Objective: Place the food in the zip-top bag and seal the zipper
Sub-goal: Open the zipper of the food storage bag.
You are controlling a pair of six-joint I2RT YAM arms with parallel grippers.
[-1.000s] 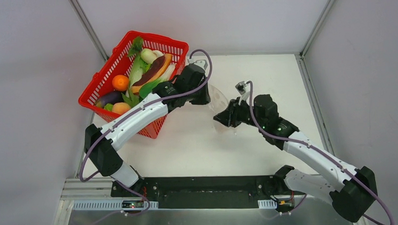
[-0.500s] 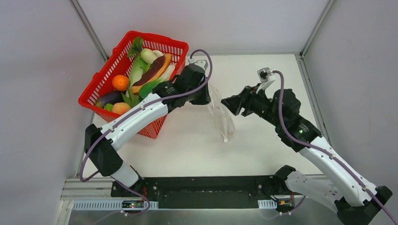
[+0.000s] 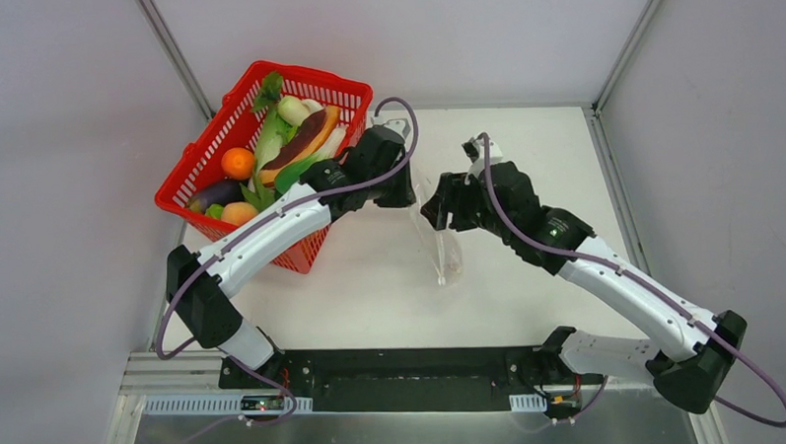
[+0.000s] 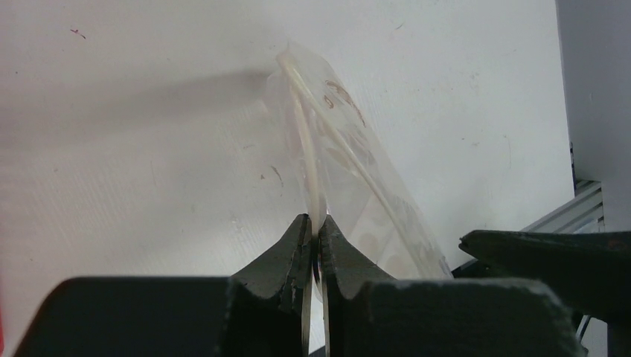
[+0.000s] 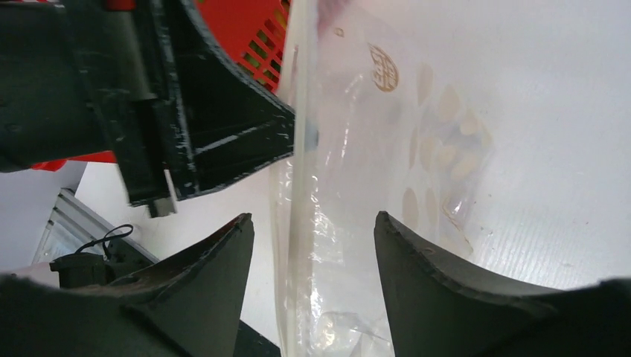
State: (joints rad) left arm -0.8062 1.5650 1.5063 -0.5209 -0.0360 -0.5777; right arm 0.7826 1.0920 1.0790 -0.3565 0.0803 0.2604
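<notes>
The clear zip-top bag [image 3: 441, 242] hangs edge-on over the white table, its lower end near the surface. My left gripper [image 3: 402, 194] is shut on the bag's top edge, pinching the pale zipper [image 4: 306, 141] between its fingertips [image 4: 314, 222]. My right gripper [image 3: 436, 211] is open beside the bag. Its jaws stand on either side of the zipper [image 5: 298, 171] without touching it [image 5: 312, 223]. The food lies in the red basket: an orange fruit [image 3: 237, 162], a purple eggplant [image 3: 215, 195], a pale radish [image 3: 292, 109] and green leaves [image 3: 270, 132].
The red mesh basket [image 3: 310, 72] stands at the back left, right behind the left arm's wrist. Grey walls close the table at the back and on both sides. A metal rail [image 3: 374, 366] carrying the arm bases runs along the near edge.
My right gripper has let go of the bag and opened wide, swung away to the right, then come back to the bag's top edge. The bag now hangs narrow from the left gripper.
</notes>
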